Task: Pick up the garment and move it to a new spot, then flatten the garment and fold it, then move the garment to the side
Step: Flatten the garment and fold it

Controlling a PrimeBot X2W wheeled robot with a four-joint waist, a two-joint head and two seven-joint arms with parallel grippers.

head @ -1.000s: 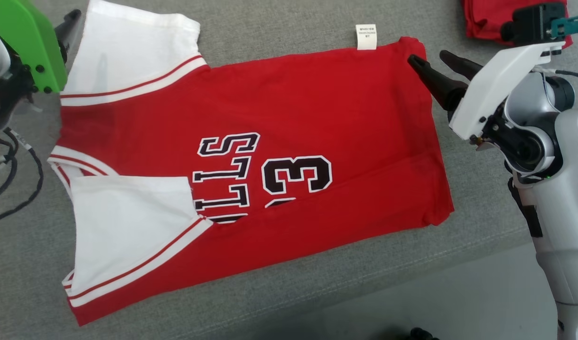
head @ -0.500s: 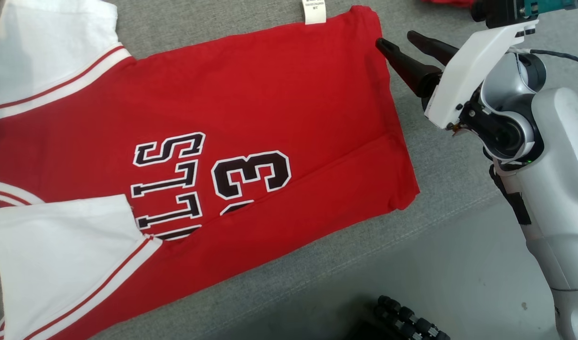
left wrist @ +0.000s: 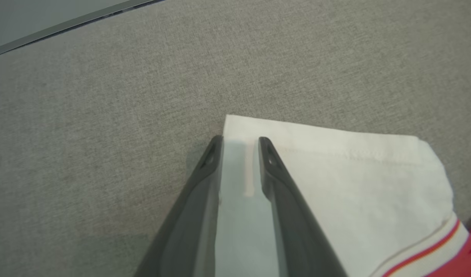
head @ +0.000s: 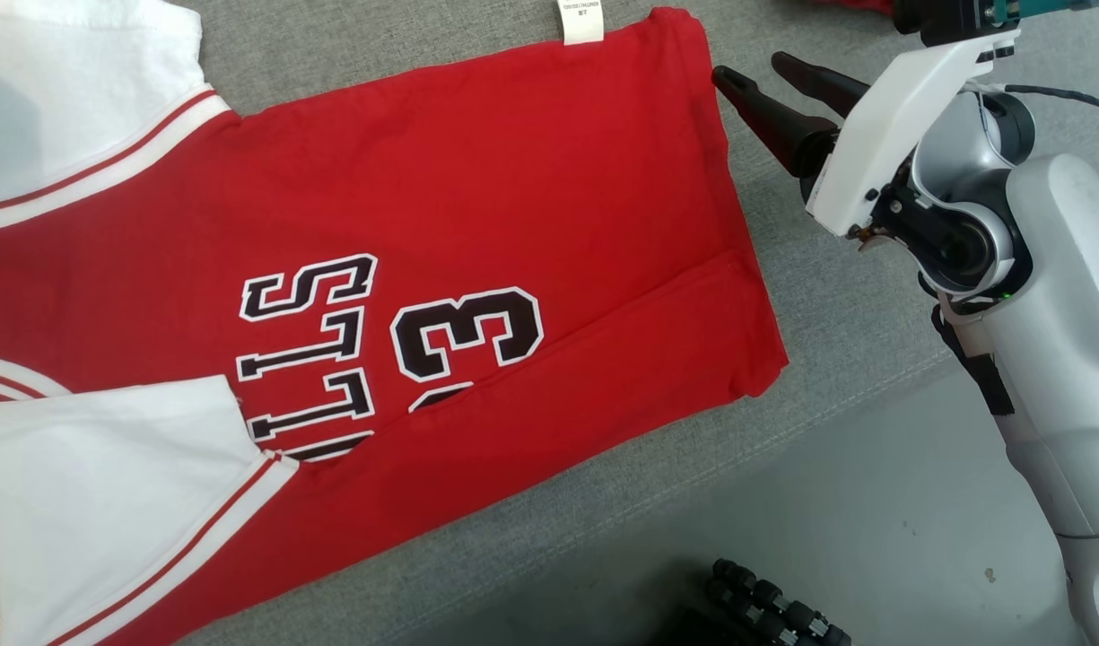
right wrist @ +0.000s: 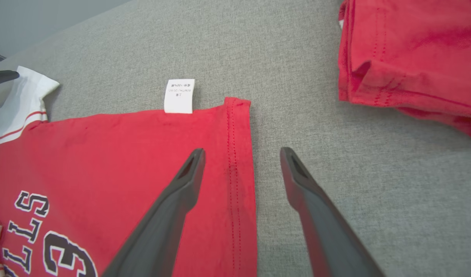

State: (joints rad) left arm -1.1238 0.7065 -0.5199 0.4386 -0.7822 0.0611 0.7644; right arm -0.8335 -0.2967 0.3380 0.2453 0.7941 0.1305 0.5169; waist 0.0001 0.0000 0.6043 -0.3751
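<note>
Over at 2 o'clock in the head view, the right gripper (head: 748, 66) is spread wide and holding nothing, with its fingers either side of the hem of the red jersey (head: 477, 197). The jersey lies flat on the grey tabletop (head: 836, 296), running from centre out to 9 o'clock. The left gripper (left wrist: 241, 139) is roughly half open over the white sleeve (left wrist: 335, 173) corner, can't tell if it's caught cloth. A folded red garment (right wrist: 412, 57) sits at 1 o'clock in the right wrist view, well apart.
</note>
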